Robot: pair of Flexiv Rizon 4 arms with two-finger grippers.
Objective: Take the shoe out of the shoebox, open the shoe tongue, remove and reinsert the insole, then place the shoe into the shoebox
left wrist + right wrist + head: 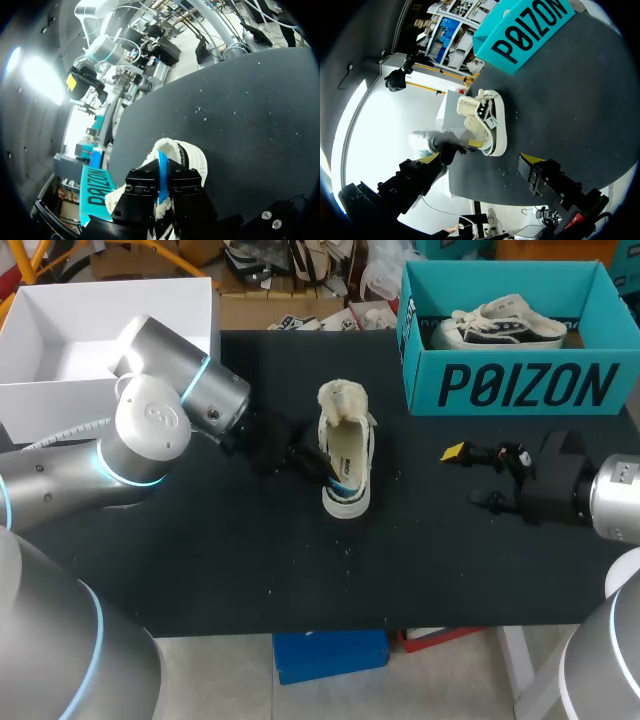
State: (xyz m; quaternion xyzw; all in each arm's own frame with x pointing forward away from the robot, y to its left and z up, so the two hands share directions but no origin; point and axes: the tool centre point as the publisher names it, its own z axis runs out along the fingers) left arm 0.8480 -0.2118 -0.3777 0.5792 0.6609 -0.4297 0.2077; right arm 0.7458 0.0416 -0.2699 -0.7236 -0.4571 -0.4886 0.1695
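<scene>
A black table (300,570) seen from above, with our two arms coming in from either side. A pale low-top shoe (346,455) stands upright near the middle of the table, outside the box, its heel end nearest us. Its fuzzy tongue (342,400) is pulled up and open at the far end.

Our left gripper (318,468) is at the shoe's heel opening. In the left wrist view this gripper (162,182) has its two dark fingers pressed together on a thin blue strip, which we take for the edge of the insole (162,172). The shoe (192,155) lies just beyond the fingers. From the right wrist view the shoe (487,127) shows side-on, with the left arm's yellow tip at its heel.

The teal shoebox (520,385) stands open at the far right of the table, well apart from the shoe, and a second shoe (505,325) lies inside it.

Our right gripper (470,478) hangs over the table to the right of the shoe, apart from it. Its fingers are spread wide and hold nothing (482,159).
</scene>
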